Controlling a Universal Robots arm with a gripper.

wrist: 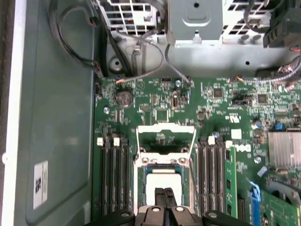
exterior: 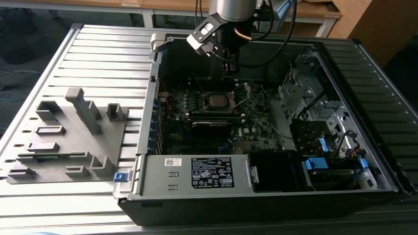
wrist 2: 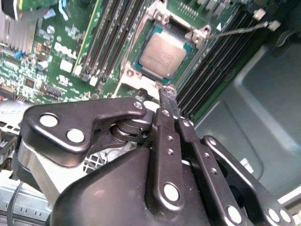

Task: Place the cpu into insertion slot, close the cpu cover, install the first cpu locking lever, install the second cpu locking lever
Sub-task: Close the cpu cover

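Second wrist view: I'm seeing cpu (wrist 2: 164,56) sitting in insertion slot (wrist 2: 139,81), first step done. Cpu cover (wrist: 164,127) standing open, locking lever (wrist 2: 240,30) unlatched; those remaining. Hand (wrist 2: 168,96) pinched closed, gripping nothing, hovering at slot's 12 o'clock in exterior view.

The cpu (wrist 2: 162,55) has a dull, smooth silver-grey metal top, and the board (wrist: 150,94) is glossy green. The cover (wrist: 165,126) is thin bright metal. The gripper (wrist 2: 168,99) is matt black metal with shiny rivets.
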